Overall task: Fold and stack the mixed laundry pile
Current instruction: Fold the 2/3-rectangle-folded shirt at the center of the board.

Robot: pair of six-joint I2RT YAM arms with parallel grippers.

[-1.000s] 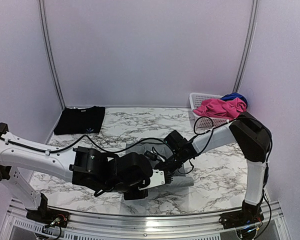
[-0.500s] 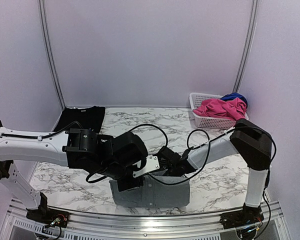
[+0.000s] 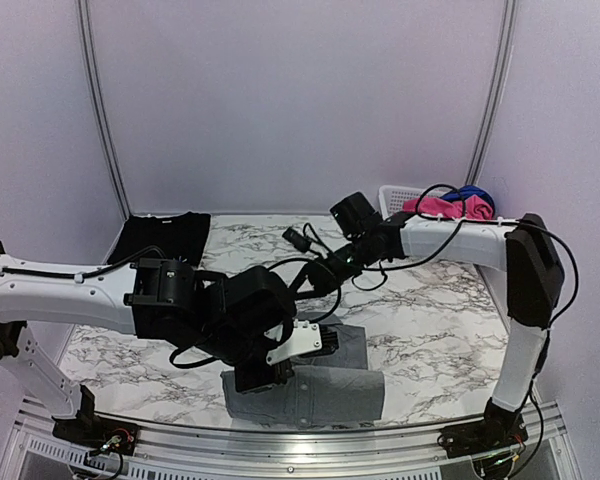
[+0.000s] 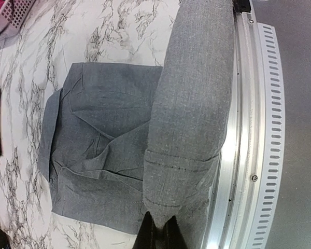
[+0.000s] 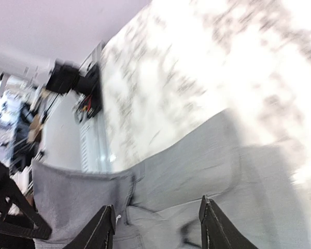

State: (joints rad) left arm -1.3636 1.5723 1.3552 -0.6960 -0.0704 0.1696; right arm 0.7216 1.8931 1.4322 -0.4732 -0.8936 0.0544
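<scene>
Top external — left arm (image 3: 210, 320) across grey shirt (image 3: 330, 395); basket (image 3: 392, 198) behind right arm (image 3: 450, 238)

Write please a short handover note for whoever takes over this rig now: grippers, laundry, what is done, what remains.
Left gripper: shut on a fold of the grey shirt, at the near table edge.
Right gripper: open, empty, raised above the shirt.
Black cloth: flat at the far left corner; looks folded.
Pink piece and blue piece: in the white basket, far right.
Done: black cloth, apparently.
Left: finish folding the shirt, fold pink and blue, stack all.
</scene>
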